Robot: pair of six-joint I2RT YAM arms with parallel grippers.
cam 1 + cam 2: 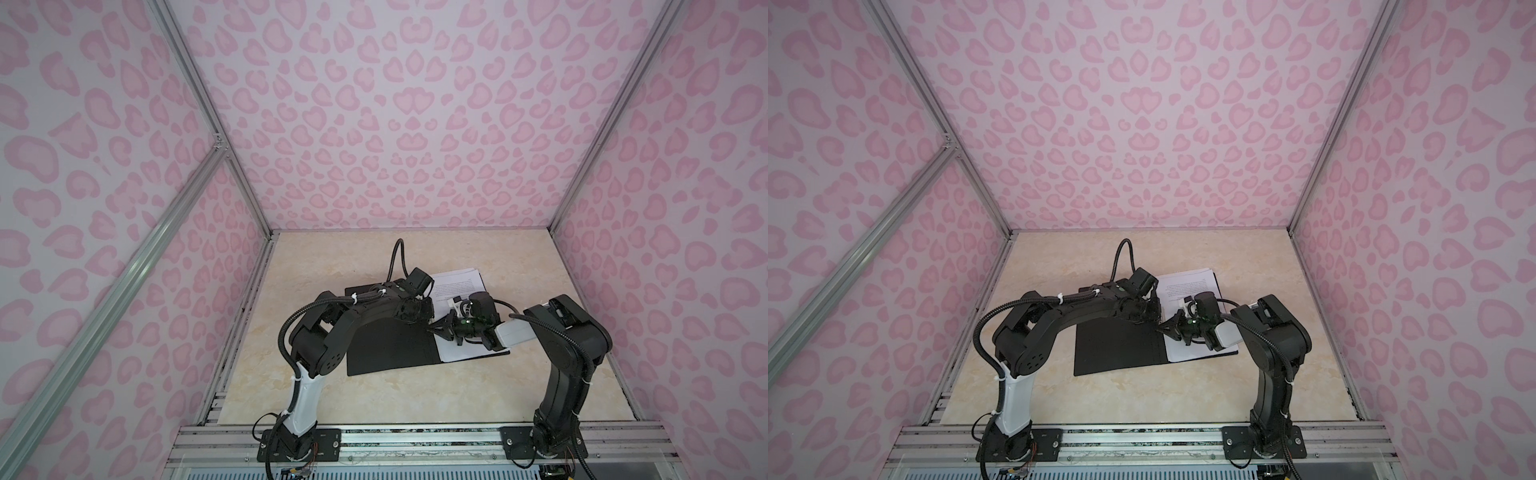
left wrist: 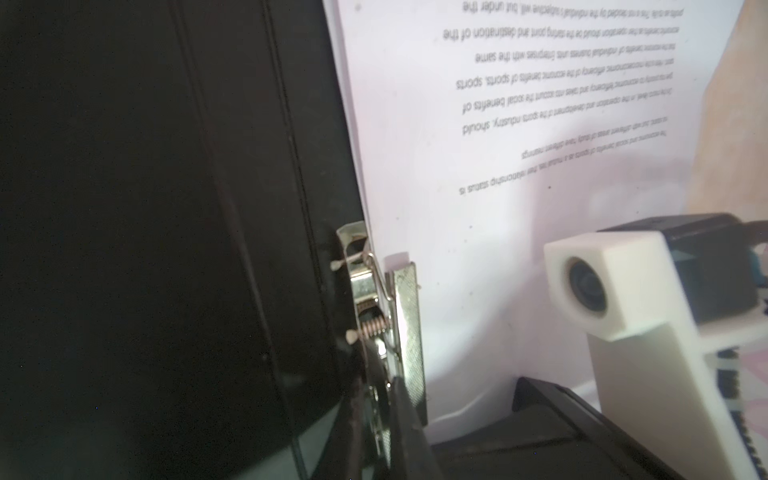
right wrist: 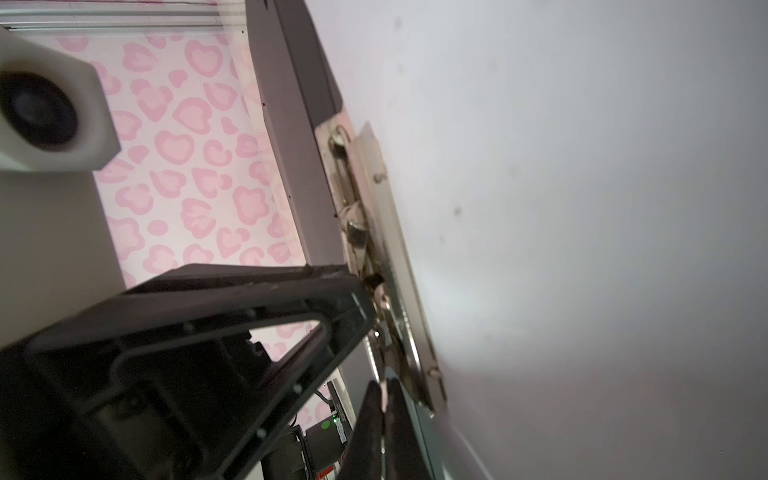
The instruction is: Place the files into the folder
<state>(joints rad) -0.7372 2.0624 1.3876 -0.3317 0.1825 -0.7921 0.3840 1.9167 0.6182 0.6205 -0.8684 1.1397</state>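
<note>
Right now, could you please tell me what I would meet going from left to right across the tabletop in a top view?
left arm's base → folder, lying open with its black inside up → files → right arm's base

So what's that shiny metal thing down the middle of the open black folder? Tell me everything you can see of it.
The metal clip is a shiny, silvery spring clamp fixed along the spine of the open black folder. Visible parts: a long narrow bar with a textured face, a small coil spring, a wire lever, rivets. It lies flat, its bar over the edge of the white printed sheets. A black robot fingertip touches it near its middle.
</note>
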